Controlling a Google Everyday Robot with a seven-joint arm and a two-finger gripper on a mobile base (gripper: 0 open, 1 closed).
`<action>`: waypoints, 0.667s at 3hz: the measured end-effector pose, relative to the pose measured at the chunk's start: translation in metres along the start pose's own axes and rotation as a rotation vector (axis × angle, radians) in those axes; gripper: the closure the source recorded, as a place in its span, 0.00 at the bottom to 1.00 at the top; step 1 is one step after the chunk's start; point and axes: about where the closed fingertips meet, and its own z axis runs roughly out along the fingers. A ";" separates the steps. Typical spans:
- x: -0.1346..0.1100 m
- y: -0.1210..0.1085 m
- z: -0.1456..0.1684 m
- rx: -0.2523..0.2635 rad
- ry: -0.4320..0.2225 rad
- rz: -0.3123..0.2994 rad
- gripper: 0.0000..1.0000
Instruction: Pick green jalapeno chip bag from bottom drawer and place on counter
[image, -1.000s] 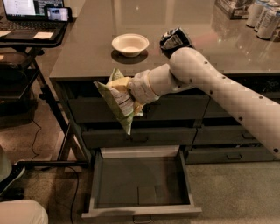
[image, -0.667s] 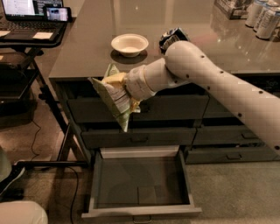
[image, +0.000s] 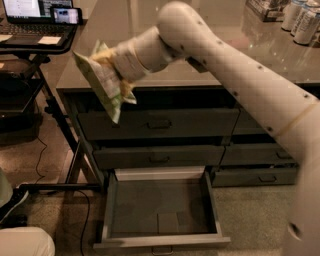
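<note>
Slippage looks the chief danger. The pincer (image: 109, 64) is closed on the upper part of the small pale green and white foil chip bag (image: 102, 87). The bag hangs tilted in the air just off the front-left corner of the large glossy grey-beige desk (image: 125, 25), with its lower tip below the rim. Foil is slick, so a quick swing could pull it free. It would then drop to the floor or into the wide shallow grey metal bottom drawer (image: 107, 210), which stands open below. Moving inward without lifting first could snag the dangling tip on the edge. An open laptop (image: 30, 10) sits near on the left, and a wide swing might brush it.
</note>
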 end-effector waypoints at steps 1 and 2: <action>0.018 -0.053 0.017 0.026 0.003 0.036 1.00; 0.034 -0.088 0.025 0.029 0.086 0.077 1.00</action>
